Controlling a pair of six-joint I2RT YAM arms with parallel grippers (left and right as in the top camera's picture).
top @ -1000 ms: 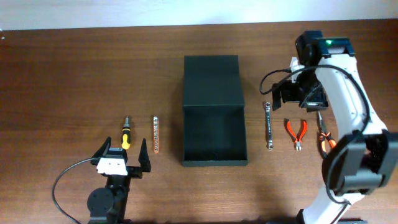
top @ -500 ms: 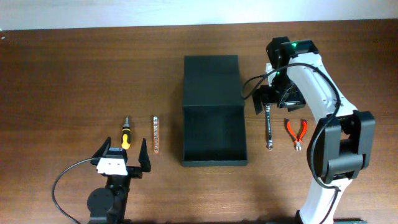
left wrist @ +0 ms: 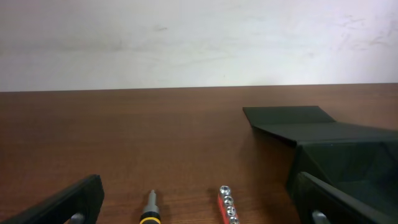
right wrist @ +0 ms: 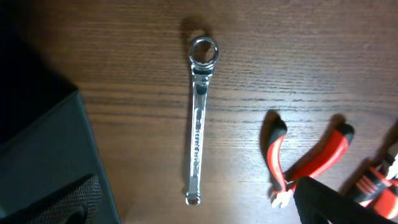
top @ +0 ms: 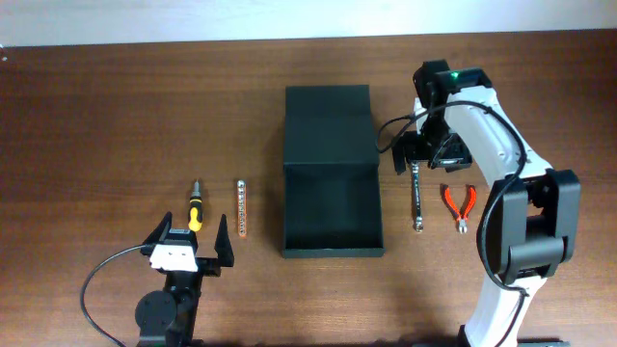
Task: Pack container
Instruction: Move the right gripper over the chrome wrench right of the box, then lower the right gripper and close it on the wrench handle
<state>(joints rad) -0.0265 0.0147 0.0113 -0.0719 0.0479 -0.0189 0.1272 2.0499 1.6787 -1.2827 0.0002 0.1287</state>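
- Sitting in the middle of the overhead frame, the container (top: 328, 125) was open, with its lid flap laid flat toward the upper edge.
- The right gripper (top: 422, 159) hung just right of the container's right wall, over the upper end of the wrench (top: 417, 202). Its jaws were spread wide and pinched nothing.
- The wrench lay parallel to that wall, on a narrow strip of wood. The red pliers (top: 460, 205) lay near its right side, not touching it.
- The left gripper (top: 191, 241) stood at the lower left, its jaws also spread wide, with nothing between them.
- Just above it lay a screwdriver (top: 195, 207) and a socket rail (top: 242, 208), side by side but apart, both left of the container's left wall.
- The table (top: 116, 106) showed broad bare wood in the upper left of the frame.
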